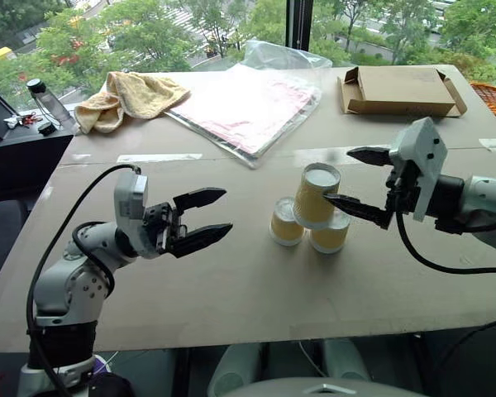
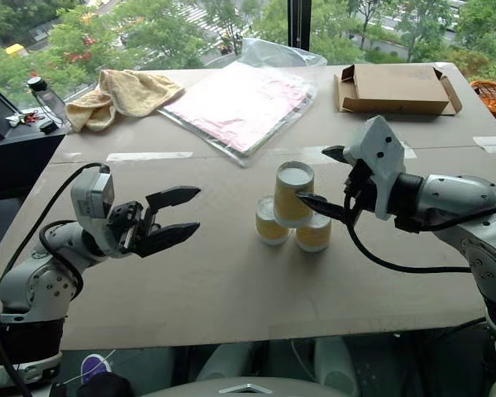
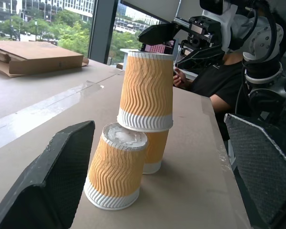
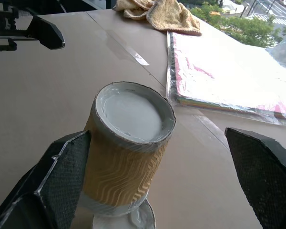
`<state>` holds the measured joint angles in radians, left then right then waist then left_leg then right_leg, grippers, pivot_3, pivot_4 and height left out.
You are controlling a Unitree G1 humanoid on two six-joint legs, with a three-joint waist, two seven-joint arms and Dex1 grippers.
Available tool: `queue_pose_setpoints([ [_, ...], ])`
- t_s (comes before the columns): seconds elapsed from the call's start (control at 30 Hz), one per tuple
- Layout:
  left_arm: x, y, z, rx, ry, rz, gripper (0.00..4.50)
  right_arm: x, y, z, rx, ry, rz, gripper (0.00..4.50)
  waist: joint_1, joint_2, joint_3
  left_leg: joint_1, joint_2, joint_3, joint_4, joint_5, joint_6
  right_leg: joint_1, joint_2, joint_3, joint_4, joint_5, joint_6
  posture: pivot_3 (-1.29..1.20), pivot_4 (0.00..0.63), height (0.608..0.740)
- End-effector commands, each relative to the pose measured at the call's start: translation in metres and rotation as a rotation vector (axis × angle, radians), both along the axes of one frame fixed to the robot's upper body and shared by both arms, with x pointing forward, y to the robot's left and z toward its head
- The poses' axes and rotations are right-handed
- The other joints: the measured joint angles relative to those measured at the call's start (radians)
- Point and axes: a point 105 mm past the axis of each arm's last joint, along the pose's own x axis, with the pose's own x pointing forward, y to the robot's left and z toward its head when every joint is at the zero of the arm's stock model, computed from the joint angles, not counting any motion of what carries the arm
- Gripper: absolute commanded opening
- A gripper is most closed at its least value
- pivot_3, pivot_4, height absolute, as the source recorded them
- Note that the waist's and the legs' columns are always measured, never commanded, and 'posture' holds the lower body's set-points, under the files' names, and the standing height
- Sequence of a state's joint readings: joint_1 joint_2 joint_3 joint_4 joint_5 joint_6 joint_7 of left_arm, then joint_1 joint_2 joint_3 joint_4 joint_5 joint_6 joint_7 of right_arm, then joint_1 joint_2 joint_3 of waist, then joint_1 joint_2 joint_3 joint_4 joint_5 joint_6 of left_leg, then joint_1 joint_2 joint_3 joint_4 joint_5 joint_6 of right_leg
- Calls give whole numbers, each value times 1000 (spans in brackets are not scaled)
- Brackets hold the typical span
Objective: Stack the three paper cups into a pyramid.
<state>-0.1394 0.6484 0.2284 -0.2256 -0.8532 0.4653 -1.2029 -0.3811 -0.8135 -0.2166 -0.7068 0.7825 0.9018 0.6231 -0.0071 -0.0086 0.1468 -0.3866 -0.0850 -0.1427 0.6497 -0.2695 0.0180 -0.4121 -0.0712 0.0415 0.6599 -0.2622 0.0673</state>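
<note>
— Where do the cups stand?

— Mid-bench (image 1: 231,289): two cups (image 1: 286,222) upside down, side by side, touching, the top cup (image 1: 315,195) resting across both — it tilts a little. My right hand (image 1: 357,179) sits at three o'clock of it, fingers spread wide, one finger just beside its wall, gripping nothing.

— And the left?

— My left hand (image 1: 205,217) is at nine o'clock, well apart, also spread and empty. Open bench all round; I'd judge a straight pull-away toward three o'clock safest — any brush could topple the top cup.
</note>
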Motion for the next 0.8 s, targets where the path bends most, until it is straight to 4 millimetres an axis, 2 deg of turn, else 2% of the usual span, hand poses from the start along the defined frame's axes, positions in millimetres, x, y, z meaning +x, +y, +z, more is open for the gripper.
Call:
queue_pose_setpoints([
  [0.03, 0, -3, -3, 17, -12, 27, 4500, -17, -14, 12, 65, -66, 8, 4439, 0, 0, 0, 0, 0, 0, 0, 0, 0, 0, 0, 0, 0, 0, 0, 0, 150, 740],
  [0.2, 3, -5, -24, 55, 15, 123, 4500, -38, -42, -23, 81, 21, -75, 4439, -1, 0, 0, 2, 0, 0, 0, 0, 0, 1, 0, 1, 1, 0, 0, 0, 150, 740],
  [0.4, -2, 22, -54, 175, 55, 223, 4500, -69, -77, -64, 57, 101, -230, 4439, 2, 0, 0, 4, 0, 1, 0, -1, 1, 3, 0, 1, 2, 0, 0, 0, 150, 740],
  [0.5, -4, 31, -63, 212, 75, 245, 4500, -78, -89, -81, 22, 126, -289, 4439, -1, 0, 0, 5, 0, 2, 0, -2, 4, 4, 0, 3, 2, 0, 0, 0, 150, 740],
  [0.6, -9, 38, -69, 233, 96, 249, 4500, -85, -95, -92, 12, 139, -325, 4439, 0, 0, -1, 7, 0, 2, 0, -3, 5, 6, 0, 2, 2, 0, 0, 0, 150, 740],
  [0.8, -17, 47, -78, 269, 121, 248, 4500, -84, -95, -102, 15, 146, -332, 4439, 0, 0, -1, 7, 0, 2, 0, -3, 5, 6, 0, 2, 1, 0, 0, 0, 150, 740],
])
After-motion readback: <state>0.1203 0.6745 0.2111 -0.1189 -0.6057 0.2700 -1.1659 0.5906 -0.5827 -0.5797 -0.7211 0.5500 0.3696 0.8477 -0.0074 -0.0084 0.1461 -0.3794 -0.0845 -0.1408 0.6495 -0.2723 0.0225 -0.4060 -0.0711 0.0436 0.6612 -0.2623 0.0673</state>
